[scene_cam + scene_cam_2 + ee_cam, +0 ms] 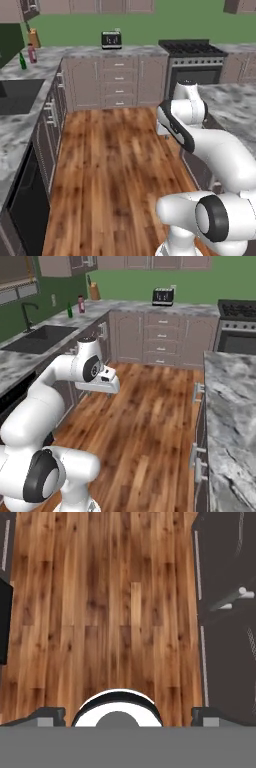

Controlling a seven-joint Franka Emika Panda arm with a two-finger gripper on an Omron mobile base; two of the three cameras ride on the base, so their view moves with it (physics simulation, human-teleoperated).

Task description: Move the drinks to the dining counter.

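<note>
A slim dark-green bottle (pixel 22 61) (pixel 69 310) and a reddish drink (pixel 32 52) (pixel 81 304) stand on the far left counter, beyond the sink. The dining counter (pixel 234 97) (pixel 231 391) with its veined marble top lies to the right. My gripper (pixel 107 393) (pixel 128 714) hangs over the wooden floor between the two counters, pointing down, far from both drinks. Its fingertips (pixel 50 714) stand wide apart and open, with nothing between them.
A black sink (pixel 17 95) (pixel 37 338) with a faucet (pixel 27 311) sits in the left counter. A toaster (pixel 111 40) (pixel 163 296) stands on the back counter beside the stove (pixel 192 50) (pixel 239 311). Dark drawer fronts (pixel 225 612) flank the floor (pixel 110 602).
</note>
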